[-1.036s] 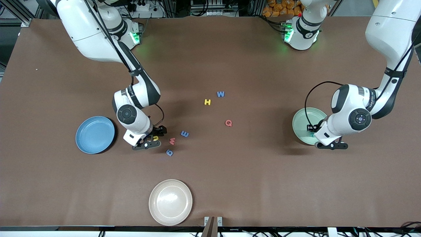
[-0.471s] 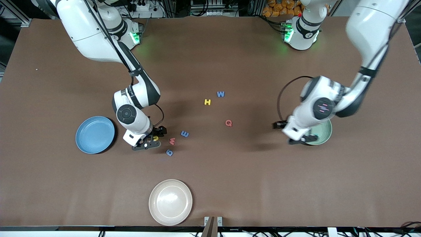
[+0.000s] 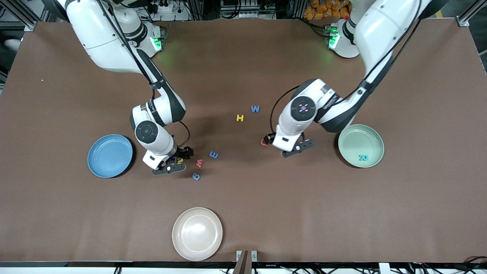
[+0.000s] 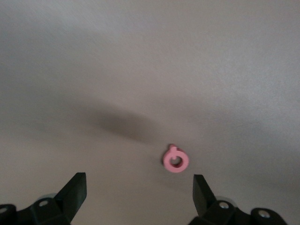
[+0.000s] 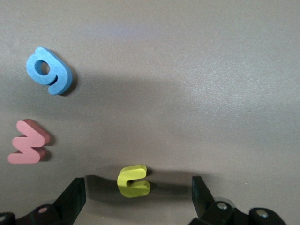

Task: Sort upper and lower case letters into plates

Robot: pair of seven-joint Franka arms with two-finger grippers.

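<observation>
The blue plate (image 3: 110, 155) lies at the right arm's end of the table and holds nothing. The mint green plate (image 3: 360, 137) lies at the left arm's end with a teal R (image 3: 363, 158) in it. My right gripper (image 3: 179, 158) is open, low over a yellow c (image 5: 133, 181), one finger on each side. A red w (image 3: 199, 163), a blue g (image 3: 196, 176) and a blue E (image 3: 214, 154) lie beside it. My left gripper (image 3: 268, 140) is open over a red Q (image 4: 176, 160). A yellow H (image 3: 239, 118) and a blue W (image 3: 255, 109) lie farther from the camera.
A cream-beige plate (image 3: 197, 233) sits near the table's front edge, nearer to the camera than the letters. The table is covered in brown cloth (image 3: 243, 213).
My left arm has swung from over the green plate to over the red Q, and the teal R now lies in that plate. My right gripper has hardly moved.
</observation>
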